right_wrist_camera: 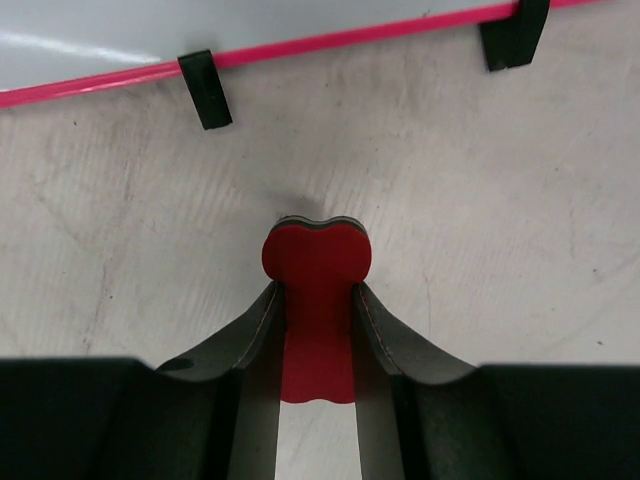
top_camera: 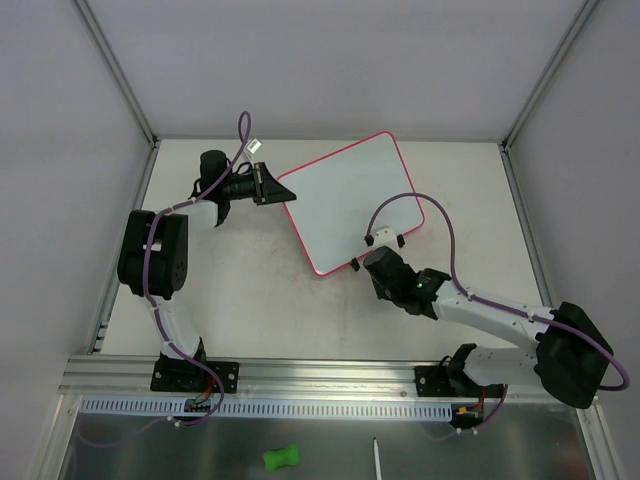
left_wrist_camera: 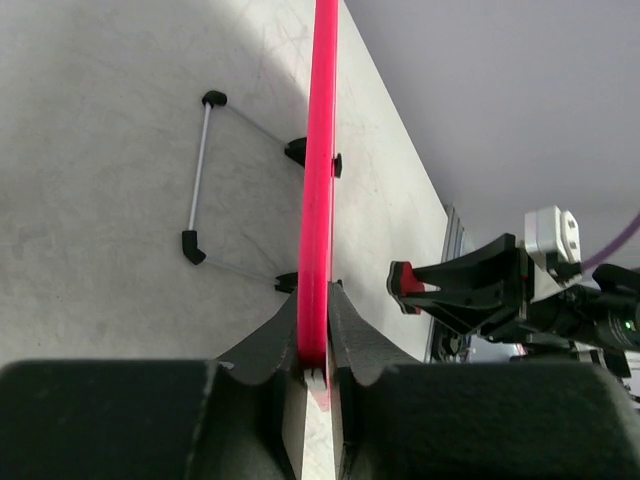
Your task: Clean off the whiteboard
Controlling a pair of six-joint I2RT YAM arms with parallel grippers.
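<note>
Finding the whiteboard askew on the far middle of the table, its far corner close under the back wall and its right corner well short of the table's right side. Pinched at the left corner by the left gripper, fingers closed flat on either face of the pink frame. Fitted along the near edge with two black clips, a thin wire stand running from them on one side of the frame. Faced on that clipped edge, near but not touching, by the right gripper, clamped on a red eraser with the pad jutting past the fingertips. Leaving bare tabletop near and left of the board, between the two arms. Overhung at the right corner by a looping purple cable. Past the aluminium rail at the near side, a green object and a thin white stick, both well apart from the board.
</note>
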